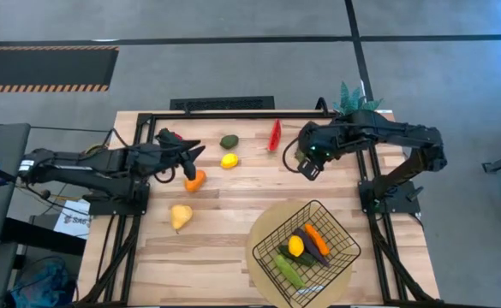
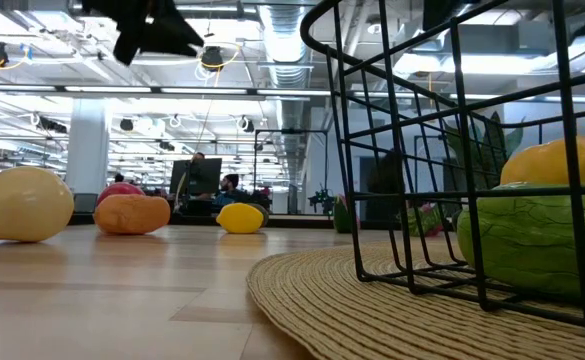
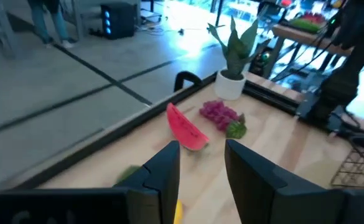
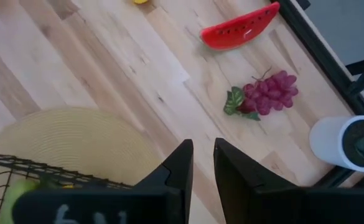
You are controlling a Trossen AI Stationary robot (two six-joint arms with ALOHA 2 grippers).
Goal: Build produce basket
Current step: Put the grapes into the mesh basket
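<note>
The black wire basket (image 1: pixel 342 233) stands on a round tan mat (image 1: pixel 260 257) at the near right and holds a lemon (image 1: pixel 295 246), a carrot (image 1: pixel 317 237) and a cucumber (image 1: pixel 289 270). On the table lie an orange (image 1: pixel 195 180), a pear (image 1: pixel 180 216), a second lemon (image 1: pixel 229 160), an avocado (image 1: pixel 229 141), a watermelon slice (image 1: pixel 275 134) and purple grapes (image 4: pixel 269 93). My left gripper (image 1: pixel 197 154) hovers open above the orange. My right gripper (image 1: pixel 308 167) hangs over the grapes, pointing down, its fingers a narrow gap apart with nothing between them.
A small potted plant in a white pot (image 1: pixel 353 98) stands at the far right corner, close to the grapes. A black frame (image 1: pixel 224 113) runs along the table's far edge. Bare wood lies between the pear and the mat.
</note>
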